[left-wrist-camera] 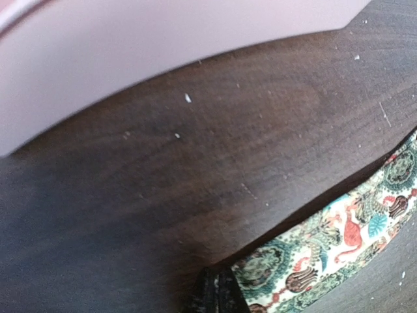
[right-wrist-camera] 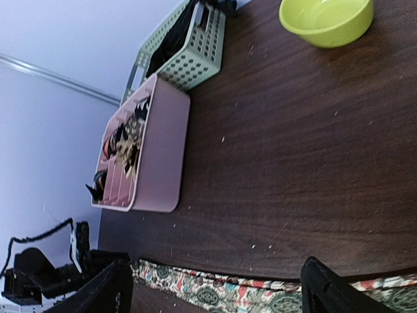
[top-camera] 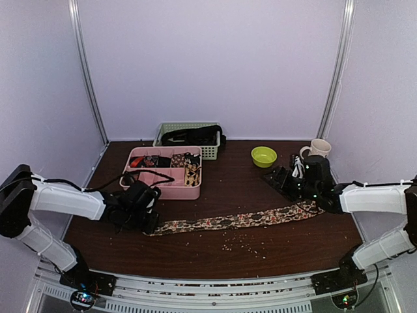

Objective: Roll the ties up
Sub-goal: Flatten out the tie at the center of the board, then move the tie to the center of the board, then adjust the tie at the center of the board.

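A long patterned tie [top-camera: 238, 219] lies flat across the brown table, running from left to right. My left gripper [top-camera: 148, 220] is at its left end. In the left wrist view its dark fingertips [left-wrist-camera: 218, 295] are pressed together at the tie's end [left-wrist-camera: 339, 241], whose edge is raised off the wood. My right gripper [top-camera: 298, 190] is over the tie's right end. In the right wrist view its fingers [right-wrist-camera: 117, 290] are spread wide, with the tie [right-wrist-camera: 221, 293] lying between them and untouched.
A pink divided tray [top-camera: 171, 191] with rolled ties stands behind the left gripper and shows in the right wrist view [right-wrist-camera: 163, 150]. A green basket [top-camera: 210, 152] holds black fabric. A lime bowl [top-camera: 264, 156] and a cream mug [top-camera: 317, 148] stand at the back right. Crumbs [top-camera: 244, 244] dot the front.
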